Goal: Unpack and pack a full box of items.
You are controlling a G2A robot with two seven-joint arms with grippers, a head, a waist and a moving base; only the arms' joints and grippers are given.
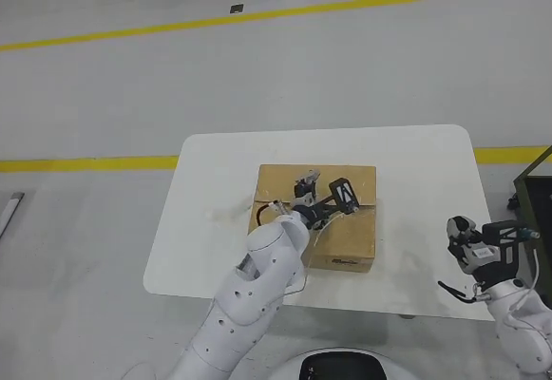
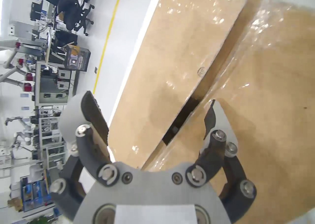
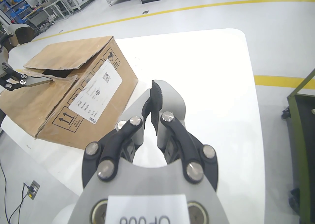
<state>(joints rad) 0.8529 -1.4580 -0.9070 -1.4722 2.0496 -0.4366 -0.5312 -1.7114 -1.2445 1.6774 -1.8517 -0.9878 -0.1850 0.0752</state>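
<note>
Left wrist view: the box (image 2: pixel 187 45) sits on the bench (image 1: pixel 418 161), its top flaps parted by a dark slit. My left jaws spread wide over that slit, one fingertip (image 2: pixel 210 116) at its edge. My right jaws, closed and empty, hang apart from the box's labelled side.

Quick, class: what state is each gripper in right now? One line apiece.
Left gripper: open, holding nothing, fingers spread over the cardboard box flaps.
Right gripper: closed, holding nothing, above the table.
</note>
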